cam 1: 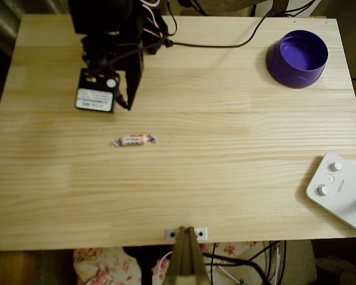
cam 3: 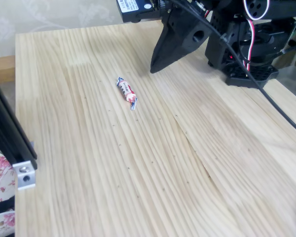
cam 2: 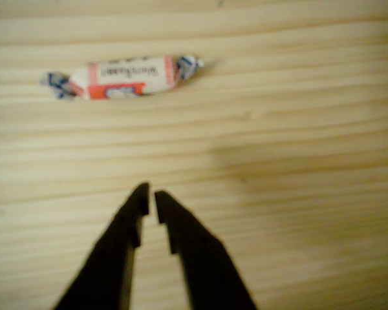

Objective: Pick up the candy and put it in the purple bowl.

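overhead view: candy (cam 1: 134, 140) on the table (cam 1: 225, 130), just below the gripper (cam 1: 128, 105); purple bowl (cam 1: 297, 58) far right.

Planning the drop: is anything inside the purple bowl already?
In the overhead view the purple bowl looks empty, its glossy floor bare. The candy lies on the table, apart from the hand. Nothing covers the inside.

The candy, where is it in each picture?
Overhead view: the small white-and-red wrapped candy lies left of the middle, just below the black claw.
Wrist view: upper left, beyond the nearly closed claw tips.
Fixed view: upper middle, left of the claw.
Shared landmark: the black claw, near the candy in every view.
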{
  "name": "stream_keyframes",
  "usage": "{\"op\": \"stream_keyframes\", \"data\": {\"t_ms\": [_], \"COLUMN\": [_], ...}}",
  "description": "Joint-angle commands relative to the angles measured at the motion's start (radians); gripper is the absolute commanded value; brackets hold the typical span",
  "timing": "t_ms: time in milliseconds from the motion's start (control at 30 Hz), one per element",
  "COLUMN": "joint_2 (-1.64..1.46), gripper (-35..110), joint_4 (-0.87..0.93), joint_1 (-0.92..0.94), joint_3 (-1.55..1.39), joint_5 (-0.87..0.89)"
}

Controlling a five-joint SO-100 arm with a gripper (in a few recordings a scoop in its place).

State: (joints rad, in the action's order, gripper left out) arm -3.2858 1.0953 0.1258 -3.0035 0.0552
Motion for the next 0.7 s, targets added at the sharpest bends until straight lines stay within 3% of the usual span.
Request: {"op": "stream_keyframes", "data": {"t_ms": [0,667], "joint_2": [-0.014,-0.014], "gripper": [-1,-1], "joint_4": [0.005,0.005], "joint_1": [-0.014,0.003], "joint_3": [0.003,0.003], "joint_5": [-0.015,0.002]}}
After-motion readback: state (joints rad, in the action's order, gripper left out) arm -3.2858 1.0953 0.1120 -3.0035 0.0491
